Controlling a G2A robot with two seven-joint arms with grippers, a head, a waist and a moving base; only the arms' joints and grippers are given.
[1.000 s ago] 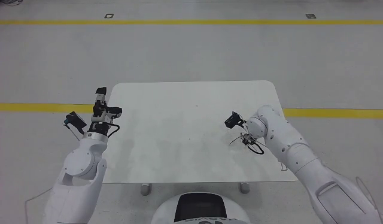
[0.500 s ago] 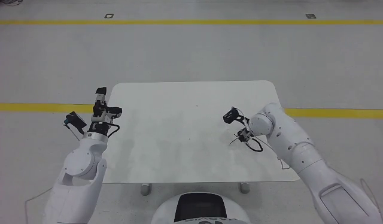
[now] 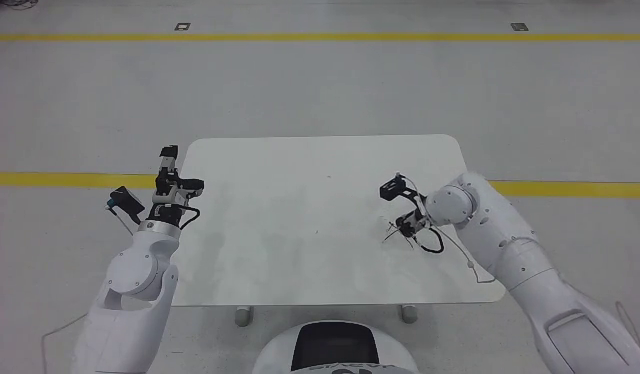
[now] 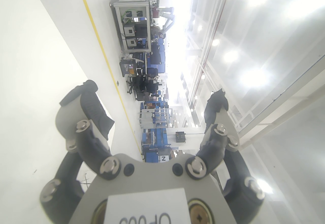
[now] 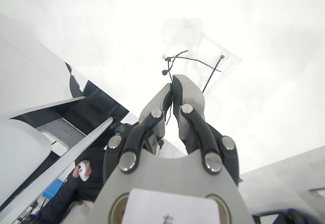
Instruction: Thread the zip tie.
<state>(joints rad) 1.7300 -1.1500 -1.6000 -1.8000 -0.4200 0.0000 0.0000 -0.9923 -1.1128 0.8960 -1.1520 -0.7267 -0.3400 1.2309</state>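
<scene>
Right hand (image 5: 172, 82): fingers pressed together, pinching a thin black plastic zip tie (image 5: 165, 72). The tie's long axis runs along the fingers. What appears to be its head sits just past the fingertips, and the strap trails back between the pads toward the wrist.

Just beyond the right hand, loose black zip ties (image 5: 198, 62) lie crossed on a clear plastic sheet (image 5: 228, 62). The sheet rests on the white rectangular surface (image 3: 300, 194). From above, the sheet and ties are too faint to separate.

Left hand (image 4: 152, 98): fingers spread, holding nothing. It is well apart from the right hand, at the opposite edge of the surface, and points away from it.

Assessment: threading is not yet begun. The right hand alone holds the tie, and works at the ties while the left hand stays still.
</scene>
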